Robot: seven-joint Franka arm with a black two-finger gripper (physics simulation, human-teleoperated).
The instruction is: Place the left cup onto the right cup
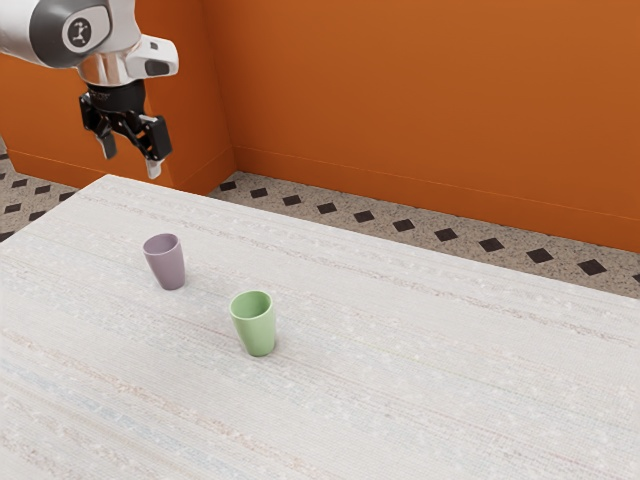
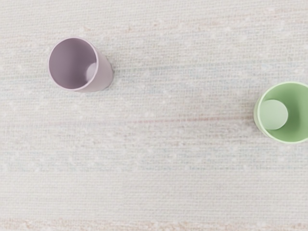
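The gripper (image 1: 130,155) hangs high above the far corner of the table (image 1: 420,350), at the exterior view's upper left. Its two fingers stand apart, open, with nothing between them. The arm (image 1: 75,30) is cut off by the frame edge; its last joints and the hand are what show.

The purple cup (image 1: 165,261) stands upright on the table, mouth up, on the exterior view's left. The green cup (image 1: 253,322) stands upright near it, toward the exterior view's right and closer to the camera. The two cups are apart and do not touch. Neither cup is in contact with the gripper.

In the wrist view, the purple cup (image 2: 79,65) is seen whole from above, interior visible. The green cup (image 2: 284,113) is partly cut off by the frame edge.

The table runs out of frame on three sides. Behind it are an orange wall (image 1: 420,90) and a tiled floor (image 1: 450,235).
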